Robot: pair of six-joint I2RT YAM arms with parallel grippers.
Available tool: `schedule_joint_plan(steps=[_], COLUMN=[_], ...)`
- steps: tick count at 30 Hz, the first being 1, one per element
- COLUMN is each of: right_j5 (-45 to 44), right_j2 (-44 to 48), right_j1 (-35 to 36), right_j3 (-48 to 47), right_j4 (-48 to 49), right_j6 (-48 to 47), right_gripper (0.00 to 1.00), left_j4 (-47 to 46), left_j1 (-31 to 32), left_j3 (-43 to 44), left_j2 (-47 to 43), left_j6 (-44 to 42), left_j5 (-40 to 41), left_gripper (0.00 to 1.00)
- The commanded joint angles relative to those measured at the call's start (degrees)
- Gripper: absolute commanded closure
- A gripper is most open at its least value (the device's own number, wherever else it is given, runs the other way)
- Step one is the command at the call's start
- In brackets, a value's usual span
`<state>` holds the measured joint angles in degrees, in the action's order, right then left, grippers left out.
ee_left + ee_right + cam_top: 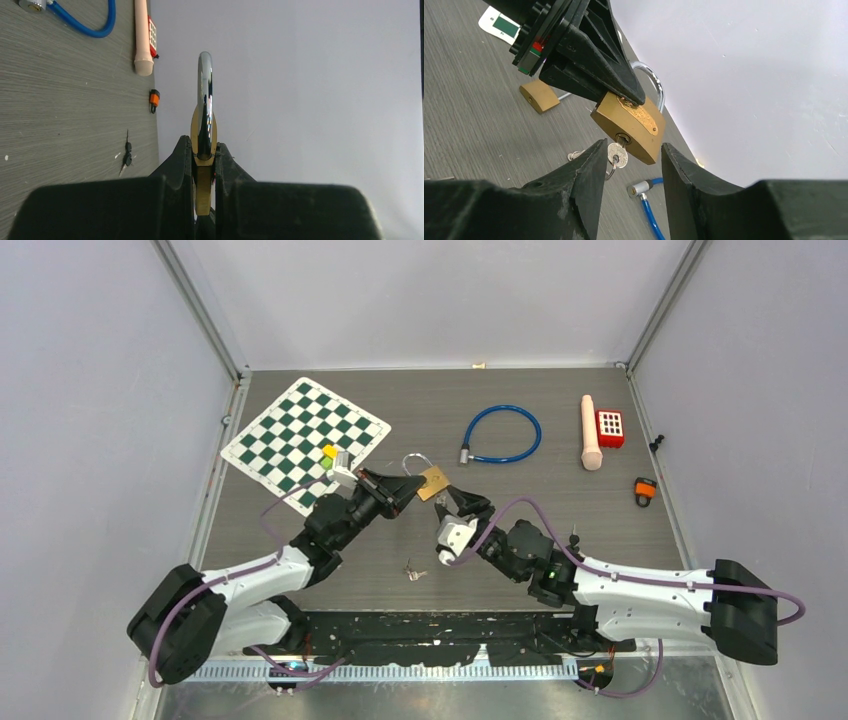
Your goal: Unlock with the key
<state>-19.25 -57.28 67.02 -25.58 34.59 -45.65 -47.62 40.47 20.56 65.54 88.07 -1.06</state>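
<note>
My left gripper (405,485) is shut on a brass padlock (432,482) and holds it above the table, steel shackle (418,462) pointing away. In the left wrist view the padlock (204,172) sits edge-on between the fingers, with the shackle (205,95) sticking out. In the right wrist view the padlock (631,125) has a silver key (616,154) in its keyhole, and a ring hangs from the key. My right gripper (634,150) is open, its fingers on either side of the key and the padlock's lower corner, gripping nothing.
A second small brass padlock (539,96) lies on the table under the left gripper. Loose keys (413,571) lie near the front. A chessboard mat (305,433) is at the back left. A blue cable lock (503,435), peach cylinder (591,432), red block (610,427) and orange clip (645,490) are to the right.
</note>
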Motion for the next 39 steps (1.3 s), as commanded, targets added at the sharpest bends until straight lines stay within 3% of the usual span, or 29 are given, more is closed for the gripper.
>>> schedule_joint_plan(steps=[1,8,17,25,31,39], right_j5=[1.89,3.49,-0.18,-2.85,-5.21,-5.84], right_j2=[0.36,0.27,-3.57,-5.58,-6.42,-3.70], right_j1=[0.38,0.38,0.54,0.74,0.68,-2.04], right_j3=[-1.47,-2.50,-3.00,-2.89,-2.82,0.30], right_j4=[-0.15,-3.50,-0.14,5.01,9.64,15.20], right_j6=[-0.24,1.03,-2.08,0.63,13.44,41.07], right_gripper=[0.52,0.56,0.64,0.79,0.94,0.95], left_j4=[-5.65,-5.36,-5.21,-5.08,-9.23,-16.98], left_j1=[-0.12,-0.12,-0.04,0.63,1.41,2.11], left_j3=[4.13,4.19,4.58,4.79,3.90,1.18], left_j2=[-4.02,-4.02,-4.64,-4.91,-4.86,-5.51], left_j6=[-0.86,-0.73,-0.96,-1.62,-2.65,-4.68], left_j5=[0.40,0.36,-0.04,-0.37,-0.51,-1.82], left_gripper=[1.00,1.00,1.00,1.00,1.00,1.00])
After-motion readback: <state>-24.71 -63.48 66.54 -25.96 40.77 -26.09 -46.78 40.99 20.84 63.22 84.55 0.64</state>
